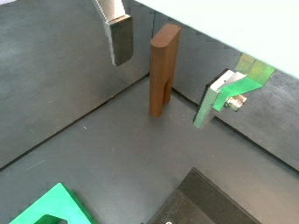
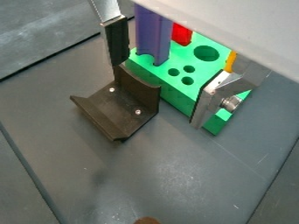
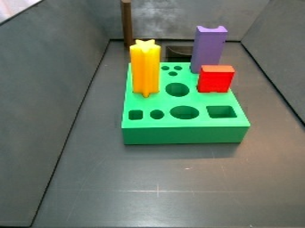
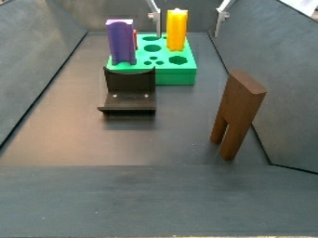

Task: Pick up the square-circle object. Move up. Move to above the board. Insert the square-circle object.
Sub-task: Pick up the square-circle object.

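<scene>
The square-circle object (image 1: 163,70) is a tall dark-brown peg with two thin legs, standing upright on the dark floor near a wall corner (image 4: 240,113); in a side view only a thin strip of it (image 3: 125,18) shows at the back. My gripper (image 1: 160,93) hangs open above the floor, with nothing held between its silver fingers (image 1: 121,42). The peg shows between them in a wrist view but stands lower and apart. The green board (image 2: 193,83) lies beyond the gripper (image 2: 162,92). It shows in both side views (image 3: 179,120) (image 4: 168,63).
The board carries a purple peg (image 2: 152,35), a red block (image 3: 216,77) and a yellow star peg (image 3: 144,67). The dark fixture (image 2: 117,109) (image 4: 128,88) stands on the floor right beside the board. Grey walls enclose the floor on all sides.
</scene>
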Available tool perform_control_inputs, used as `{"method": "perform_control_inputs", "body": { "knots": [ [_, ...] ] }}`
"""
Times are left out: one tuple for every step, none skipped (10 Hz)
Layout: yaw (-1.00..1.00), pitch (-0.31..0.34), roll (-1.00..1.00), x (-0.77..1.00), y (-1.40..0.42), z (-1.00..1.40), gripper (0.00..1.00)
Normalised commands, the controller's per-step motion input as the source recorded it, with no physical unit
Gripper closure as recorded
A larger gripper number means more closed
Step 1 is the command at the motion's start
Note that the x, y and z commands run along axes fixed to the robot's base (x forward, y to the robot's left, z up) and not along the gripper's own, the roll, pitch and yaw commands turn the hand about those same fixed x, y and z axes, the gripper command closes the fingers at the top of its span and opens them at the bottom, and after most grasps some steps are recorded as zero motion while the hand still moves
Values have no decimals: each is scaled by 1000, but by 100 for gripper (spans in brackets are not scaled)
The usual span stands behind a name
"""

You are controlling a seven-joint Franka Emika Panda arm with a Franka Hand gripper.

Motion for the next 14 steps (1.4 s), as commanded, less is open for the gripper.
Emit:
{"method": "perform_control_inputs", "body": {
  "knots": [
    [-103, -91, 0, -234, 0, 0, 0],
    [-329, 57, 24, -346, 171, -14, 0],
    [-531, 137, 0, -349, 343, 0, 0],
    [-540, 130, -13, -340, 360, 0, 0],
    [-551, 121, -9, -357, 337, 0, 0],
    [-574, 101, -6, -397, 289, 3, 0],
    [-589, 96, -4, -403, 269, 3, 0],
    [-589, 96, -9, -406, 274, 6, 0],
    [-594, 104, -7, -391, 269, 0, 0],
    [-671, 21, -24, -177, 243, 0, 0],
    [-854, 0, -23, 0, 80, 0, 0],
    [-931, 0, -37, 0, 0, 0, 0],
    [-1000, -7, -80, 11, 0, 0, 0],
    [-1000, -39, -91, 0, -3, 6, 0]
  ]
}}
